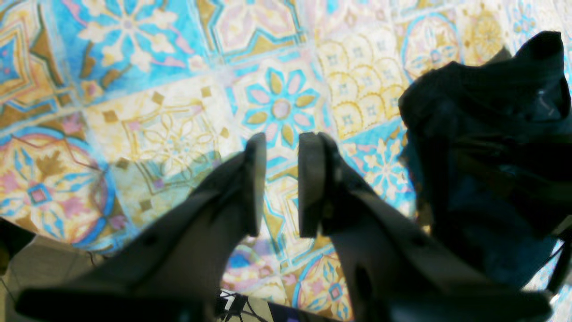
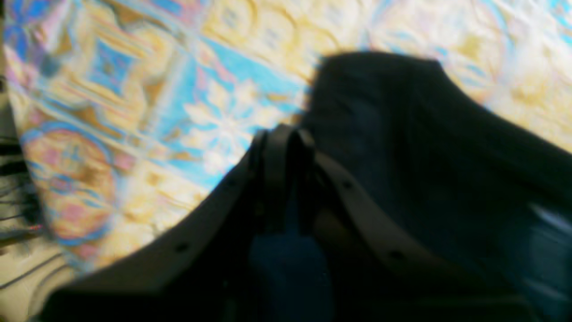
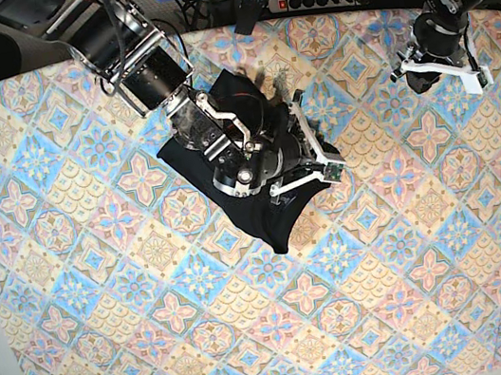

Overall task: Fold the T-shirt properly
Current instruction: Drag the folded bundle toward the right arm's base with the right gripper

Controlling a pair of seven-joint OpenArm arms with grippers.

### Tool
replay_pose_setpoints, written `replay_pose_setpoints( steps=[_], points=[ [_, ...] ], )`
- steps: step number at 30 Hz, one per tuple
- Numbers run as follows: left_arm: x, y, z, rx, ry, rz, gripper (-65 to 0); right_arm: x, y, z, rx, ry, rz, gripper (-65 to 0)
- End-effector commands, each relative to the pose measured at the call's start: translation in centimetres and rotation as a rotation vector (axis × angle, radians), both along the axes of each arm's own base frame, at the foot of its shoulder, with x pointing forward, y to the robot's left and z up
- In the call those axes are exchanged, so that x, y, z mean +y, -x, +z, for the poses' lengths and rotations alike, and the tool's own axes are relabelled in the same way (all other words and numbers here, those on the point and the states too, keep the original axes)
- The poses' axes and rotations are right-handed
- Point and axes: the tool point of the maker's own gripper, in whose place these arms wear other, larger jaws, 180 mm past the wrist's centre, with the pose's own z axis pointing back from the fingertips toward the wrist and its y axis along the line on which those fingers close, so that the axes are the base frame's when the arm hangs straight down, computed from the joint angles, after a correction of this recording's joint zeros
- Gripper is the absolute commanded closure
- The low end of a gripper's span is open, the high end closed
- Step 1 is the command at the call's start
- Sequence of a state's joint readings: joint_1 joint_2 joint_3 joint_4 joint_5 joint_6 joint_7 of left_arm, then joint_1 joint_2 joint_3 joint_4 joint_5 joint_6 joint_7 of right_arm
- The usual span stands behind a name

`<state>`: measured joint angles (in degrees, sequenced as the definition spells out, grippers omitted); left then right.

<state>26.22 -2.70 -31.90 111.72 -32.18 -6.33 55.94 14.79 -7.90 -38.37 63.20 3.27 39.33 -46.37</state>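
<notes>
The black T-shirt (image 3: 248, 183) lies bunched up on the colourful tablecloth (image 3: 160, 337), near the far middle part of the table. It is not flat. It looks like a crumpled heap with 1 end pointing toward the near side.

The right gripper (image 2: 286, 134) is down on the shirt. In its own wrist view, its 2 fingers (image 2: 272, 179) are pressed close together with dark cloth (image 2: 402, 156) between and around them, so it is pinching the T-shirt. That view is blurry.

The left gripper (image 1: 281, 183) is well away from the shirt, up over the far corner of the table. Its 2 fingers (image 1: 254, 183) are spread a little, with only tablecloth (image 1: 156, 89) showing in the gap. It holds nothing. The dark bulky shape at the right of that view is the T-shirt.
</notes>
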Motion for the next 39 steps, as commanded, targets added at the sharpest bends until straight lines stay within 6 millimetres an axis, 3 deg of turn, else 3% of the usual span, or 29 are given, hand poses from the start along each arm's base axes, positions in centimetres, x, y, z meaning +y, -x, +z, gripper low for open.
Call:
replay_pose_setpoints(
  steps=[1,4,9,17,23,31,36,39],
  points=[
    [0.2,-0.4,0.9,-0.032,-0.015,-0.004,-11.2,1.3,-0.1,0.8,0.004,-0.050,0.010,-3.5],
    [0.2,0.0,0.7,-0.022,-0.015,-0.005,-11.2,1.3,0.5,-0.6,0.046,-0.064,-0.004,-3.5],
    [0.2,-0.1,1.1,-0.031,-0.021,-0.009,-11.2,1.1,-0.2,-1.2,0.063,-0.091,-0.033,-3.5],
    [0.2,0.1,1.1,-0.028,-0.021,-0.010,-11.2,-2.6,-5.9,0.1,0.067,-0.184,-0.284,-3.5],
    [0.2,0.4,1.1,-0.023,-0.026,-0.012,-11.2,-6.9,-9.1,-0.3,0.017,-0.129,-0.403,-3.5],
    [0.2,0.6,1.3,-0.023,-0.031,-0.017,-11.2,-14.2,-10.7,-1.6,-0.014,-0.037,-0.492,-3.5],
    [0.2,0.6,1.3,-0.023,-0.031,-0.017,-11.2,-18.3,-12.9,-0.4,-0.058,-0.028,-0.578,-3.5],
    [0.2,0.6,1.3,-0.023,-0.031,-0.017,-11.2,-19.2,-13.8,0.7,-0.086,-0.050,-0.619,-3.5]
  ],
)
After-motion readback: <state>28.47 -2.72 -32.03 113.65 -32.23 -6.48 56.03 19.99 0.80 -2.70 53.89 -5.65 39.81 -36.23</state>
